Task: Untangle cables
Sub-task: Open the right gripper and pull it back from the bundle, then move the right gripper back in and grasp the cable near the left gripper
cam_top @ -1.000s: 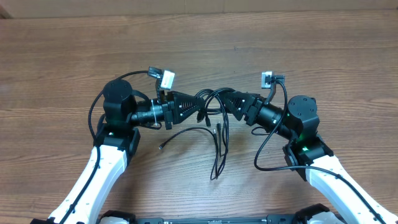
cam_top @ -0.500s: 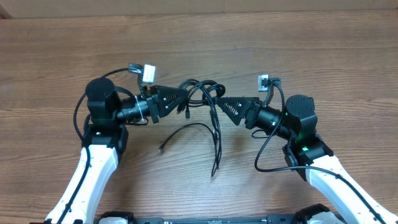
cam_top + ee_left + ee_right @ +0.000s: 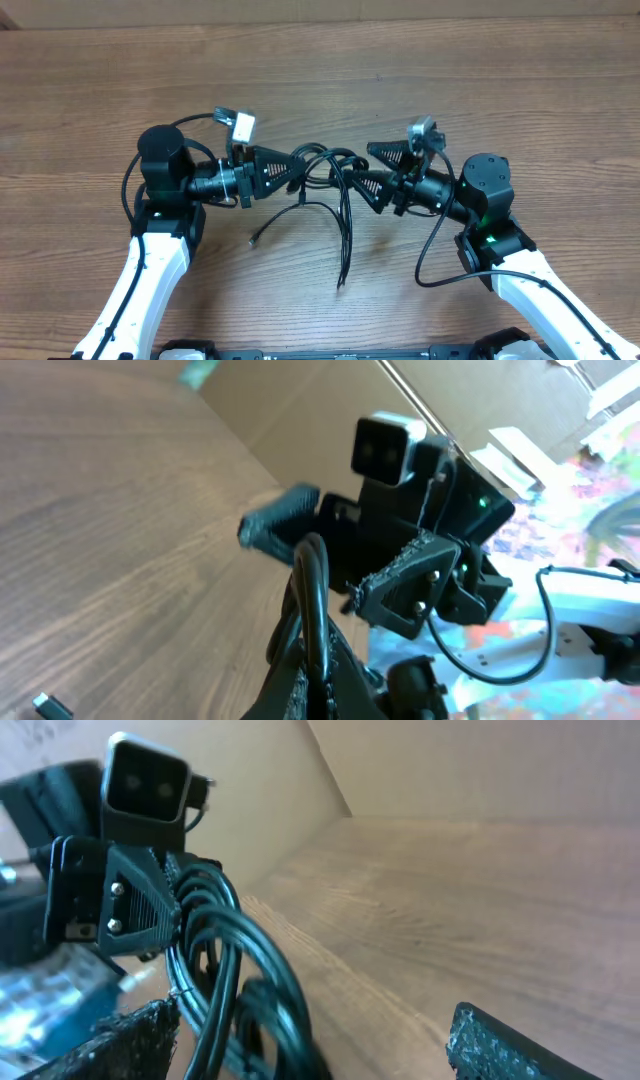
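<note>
Above the desk [image 3: 520, 80], my left gripper [image 3: 297, 166] pinches the cables [image 3: 343, 200], whose loops hang just before my wide-open right gripper [image 3: 360, 164].

My left arm [image 3: 150, 285] and my right arm [image 3: 545, 295] are white and smooth. Each has a big round black joint [image 3: 163, 150] near the end. My left gripper [image 3: 298, 170] and my right gripper [image 3: 372, 168] are black and pointy like triangles. They have rough, bumpy fingers [image 3: 500, 1045] and small silver screws [image 3: 113, 888]. A little white box camera [image 3: 240, 125] sits on my left wrist. Thick black wires [image 3: 420, 262] loop beside my arms. A tiny green light [image 3: 489, 240] glows on my right arm.
</note>
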`<action>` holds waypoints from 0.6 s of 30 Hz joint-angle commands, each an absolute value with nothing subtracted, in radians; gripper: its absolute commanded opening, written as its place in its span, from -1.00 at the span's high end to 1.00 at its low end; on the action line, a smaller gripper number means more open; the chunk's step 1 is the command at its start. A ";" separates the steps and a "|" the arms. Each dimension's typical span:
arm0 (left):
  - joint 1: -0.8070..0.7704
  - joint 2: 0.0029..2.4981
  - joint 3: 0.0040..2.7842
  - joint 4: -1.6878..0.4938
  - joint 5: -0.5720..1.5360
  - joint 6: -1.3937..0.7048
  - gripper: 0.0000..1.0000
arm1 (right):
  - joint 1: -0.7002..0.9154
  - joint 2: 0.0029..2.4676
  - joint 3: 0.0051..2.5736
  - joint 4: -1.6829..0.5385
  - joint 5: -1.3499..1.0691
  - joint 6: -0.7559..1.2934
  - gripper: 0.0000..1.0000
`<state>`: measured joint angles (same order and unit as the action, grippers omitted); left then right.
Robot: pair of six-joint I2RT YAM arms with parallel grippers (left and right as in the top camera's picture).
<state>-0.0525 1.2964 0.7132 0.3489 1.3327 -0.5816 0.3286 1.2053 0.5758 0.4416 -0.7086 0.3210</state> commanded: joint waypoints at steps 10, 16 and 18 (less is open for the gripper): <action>-0.053 1.281 0.721 0.210 1.379 -0.452 0.92 | 0.325 1.207 0.577 0.558 -0.947 -0.102 -0.59; -0.053 1.281 0.721 0.210 1.382 -0.459 0.92 | 0.325 1.207 0.577 0.552 -1.019 -0.220 -0.55; -0.057 1.281 0.721 0.210 1.382 -0.476 0.91 | 0.325 1.207 0.577 0.548 -1.019 -0.270 -0.55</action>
<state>-0.0525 1.2953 0.7139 0.2054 1.3590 -0.4866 0.3286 1.2068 0.5755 0.5491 -0.9798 -0.1596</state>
